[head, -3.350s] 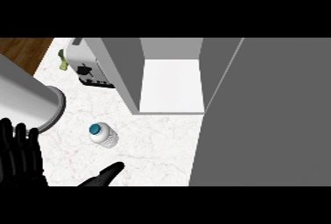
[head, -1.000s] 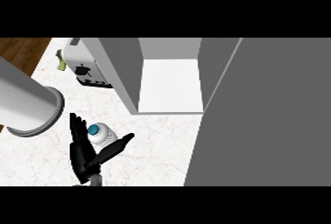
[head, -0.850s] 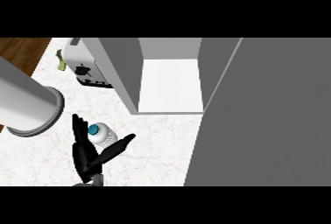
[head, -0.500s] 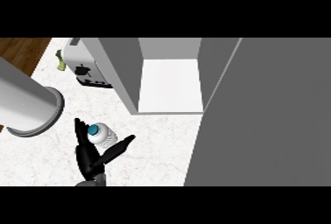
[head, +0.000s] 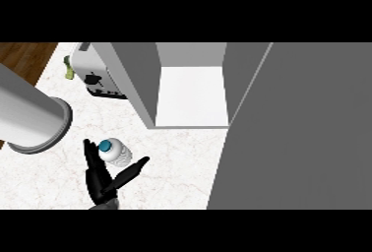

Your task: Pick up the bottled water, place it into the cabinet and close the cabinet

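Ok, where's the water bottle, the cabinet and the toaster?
bottled water [head: 116,153], head view, on its clear ribbed side.
cabinet [head: 190,96], head view, on its white inside shelf.
toaster [head: 102,81], head view, on its side.

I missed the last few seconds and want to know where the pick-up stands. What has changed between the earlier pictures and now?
The left hand has moved up to the bottled water, fingers on its left, thumb on its right, not yet closed round it. The bottle, the open cabinet and the toaster have stayed put.
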`<state>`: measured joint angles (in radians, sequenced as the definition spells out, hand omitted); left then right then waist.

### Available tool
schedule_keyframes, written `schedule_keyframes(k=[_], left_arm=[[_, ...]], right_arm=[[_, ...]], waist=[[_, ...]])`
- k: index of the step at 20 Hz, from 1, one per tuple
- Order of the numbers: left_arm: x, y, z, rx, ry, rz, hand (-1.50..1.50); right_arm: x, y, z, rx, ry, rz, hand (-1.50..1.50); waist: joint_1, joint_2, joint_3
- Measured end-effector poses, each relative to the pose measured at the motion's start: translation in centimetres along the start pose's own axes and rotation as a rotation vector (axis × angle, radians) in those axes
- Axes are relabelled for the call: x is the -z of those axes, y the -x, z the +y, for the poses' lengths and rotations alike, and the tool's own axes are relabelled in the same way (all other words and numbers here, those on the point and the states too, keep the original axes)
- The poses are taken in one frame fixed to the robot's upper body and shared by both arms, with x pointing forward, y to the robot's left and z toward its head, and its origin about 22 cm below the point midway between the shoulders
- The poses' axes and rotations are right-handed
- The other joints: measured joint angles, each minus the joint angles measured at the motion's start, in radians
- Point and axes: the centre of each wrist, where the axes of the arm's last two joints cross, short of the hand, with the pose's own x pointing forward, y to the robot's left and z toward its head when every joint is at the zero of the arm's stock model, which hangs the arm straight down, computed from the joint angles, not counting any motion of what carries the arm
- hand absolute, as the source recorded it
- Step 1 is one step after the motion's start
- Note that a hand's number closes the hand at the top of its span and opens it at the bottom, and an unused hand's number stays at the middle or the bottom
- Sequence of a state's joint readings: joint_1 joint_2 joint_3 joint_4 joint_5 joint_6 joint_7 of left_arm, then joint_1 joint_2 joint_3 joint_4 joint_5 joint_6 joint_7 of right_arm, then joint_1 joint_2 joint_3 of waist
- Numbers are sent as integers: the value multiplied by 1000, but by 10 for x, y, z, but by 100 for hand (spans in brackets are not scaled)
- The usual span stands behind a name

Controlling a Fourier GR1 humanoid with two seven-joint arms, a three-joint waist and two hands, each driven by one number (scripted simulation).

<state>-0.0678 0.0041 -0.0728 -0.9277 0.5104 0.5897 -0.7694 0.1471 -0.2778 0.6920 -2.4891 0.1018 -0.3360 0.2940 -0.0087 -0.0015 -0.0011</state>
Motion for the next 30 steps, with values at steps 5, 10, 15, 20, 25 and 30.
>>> schedule_keyframes(k=[5, 10, 15, 20, 25, 30], left_arm=[[-5, 10, 0, -44, 16, -11, -150], [0, 14, 0, -102, 24, -20, 150], [7, 17, -8, -147, 20, -34, 150], [14, 16, -11, -198, 34, -48, 150], [15, 14, -13, -242, 84, -66, 150], [16, 15, 7, -290, 343, -40, 150]], right_arm=[[1, -1, 0, 1, 2, 5, -150], [0, 0, 2, 9, 2, 8, -150], [-1, 1, 1, 3, 6, 7, -150], [-1, 1, 1, -2, 7, 9, -150], [0, 0, 1, -5, 8, 9, -150], [2, 1, 1, -10, 2, 0, -150]], waist=[[0, 0, 0], [-1, 0, 0], [-2, 0, 0], [-2, 0, 0], [0, -1, 0], [-1, -3, 0]])
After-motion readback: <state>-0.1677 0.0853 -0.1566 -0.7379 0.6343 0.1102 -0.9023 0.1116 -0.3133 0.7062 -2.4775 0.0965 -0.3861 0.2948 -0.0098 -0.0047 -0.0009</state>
